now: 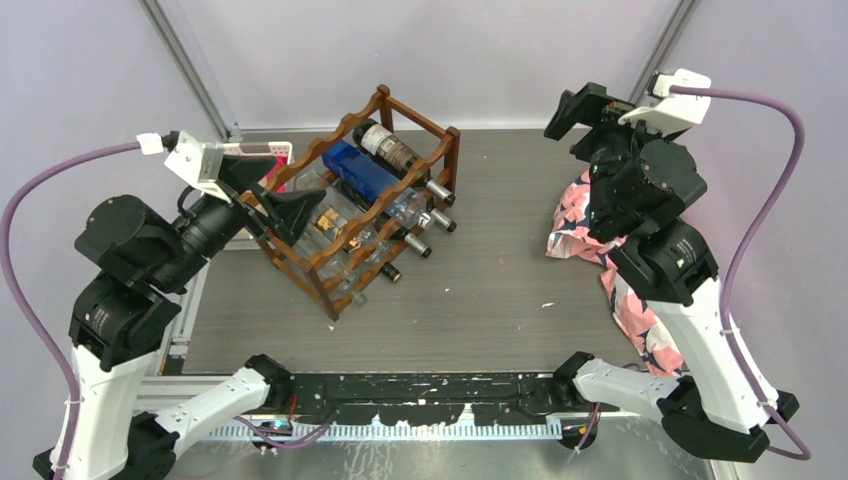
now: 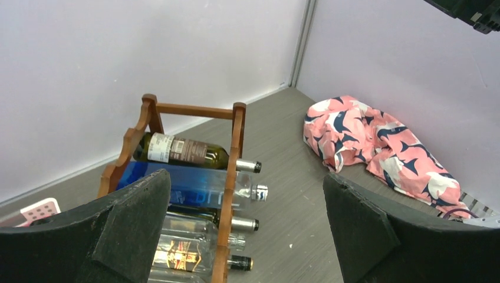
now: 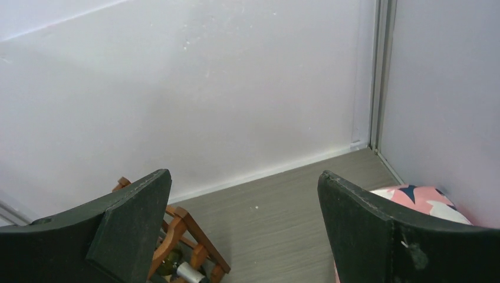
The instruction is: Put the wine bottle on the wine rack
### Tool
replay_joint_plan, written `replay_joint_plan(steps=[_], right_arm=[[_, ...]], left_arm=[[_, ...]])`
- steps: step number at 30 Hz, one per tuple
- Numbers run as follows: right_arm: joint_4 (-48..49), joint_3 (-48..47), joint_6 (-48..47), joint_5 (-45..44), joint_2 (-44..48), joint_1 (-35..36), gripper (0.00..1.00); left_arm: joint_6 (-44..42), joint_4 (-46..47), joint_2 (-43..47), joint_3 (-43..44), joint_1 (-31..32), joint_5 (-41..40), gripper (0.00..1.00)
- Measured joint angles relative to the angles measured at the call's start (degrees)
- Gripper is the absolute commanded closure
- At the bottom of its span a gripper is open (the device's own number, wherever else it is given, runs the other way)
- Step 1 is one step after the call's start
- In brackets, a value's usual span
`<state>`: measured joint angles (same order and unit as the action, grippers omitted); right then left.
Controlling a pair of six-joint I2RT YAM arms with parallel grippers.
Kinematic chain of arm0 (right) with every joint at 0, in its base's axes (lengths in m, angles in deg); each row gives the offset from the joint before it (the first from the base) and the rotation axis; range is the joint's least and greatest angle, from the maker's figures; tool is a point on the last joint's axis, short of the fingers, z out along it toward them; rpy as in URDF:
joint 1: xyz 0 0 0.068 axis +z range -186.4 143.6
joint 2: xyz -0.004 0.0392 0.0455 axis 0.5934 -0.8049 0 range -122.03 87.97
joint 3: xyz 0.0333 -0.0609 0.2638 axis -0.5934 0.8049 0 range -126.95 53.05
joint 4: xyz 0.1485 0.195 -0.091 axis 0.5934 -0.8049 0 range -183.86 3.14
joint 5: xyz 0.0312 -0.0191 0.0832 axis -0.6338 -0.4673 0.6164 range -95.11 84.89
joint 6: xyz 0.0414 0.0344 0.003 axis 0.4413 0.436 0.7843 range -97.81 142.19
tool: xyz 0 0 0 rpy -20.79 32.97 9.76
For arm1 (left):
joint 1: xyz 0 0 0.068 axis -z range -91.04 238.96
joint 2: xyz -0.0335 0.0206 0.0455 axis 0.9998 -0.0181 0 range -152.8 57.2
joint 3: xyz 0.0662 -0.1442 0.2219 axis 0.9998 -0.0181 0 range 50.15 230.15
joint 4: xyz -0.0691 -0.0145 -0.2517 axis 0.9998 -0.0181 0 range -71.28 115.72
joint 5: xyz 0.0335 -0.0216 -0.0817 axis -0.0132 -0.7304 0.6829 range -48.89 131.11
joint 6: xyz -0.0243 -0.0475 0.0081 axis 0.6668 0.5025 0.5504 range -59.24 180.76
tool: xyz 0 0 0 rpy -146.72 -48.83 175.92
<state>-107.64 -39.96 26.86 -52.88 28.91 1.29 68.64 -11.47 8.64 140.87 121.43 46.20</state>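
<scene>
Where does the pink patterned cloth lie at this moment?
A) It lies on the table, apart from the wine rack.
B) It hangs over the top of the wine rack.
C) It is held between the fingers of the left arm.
A: the pink cloth lies crumpled on the table at the right side, with bare tabletop between it and the wine rack.

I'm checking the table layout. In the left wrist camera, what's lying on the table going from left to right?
pink perforated piece at the left edge → wine rack → pink patterned cloth. The gripper's own fingers are left out because they aren't lying on the table.
</scene>
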Motion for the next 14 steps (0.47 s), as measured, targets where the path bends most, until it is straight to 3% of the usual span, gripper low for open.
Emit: replay_joint_plan(steps=[6,14], right_arm=[[0.04,-6.56,-1.31,1.36,-4.02,0.00,0.00],[0.15,-6.19,-1.86,2.05,-3.61,0.00,0.00]], left_arm=[[-1.75,-0.37,-3.54,5.53,0.00,0.15,0.00],[-2.36,-0.61,-2.89,4.52,-0.02,0.57,0.00]])
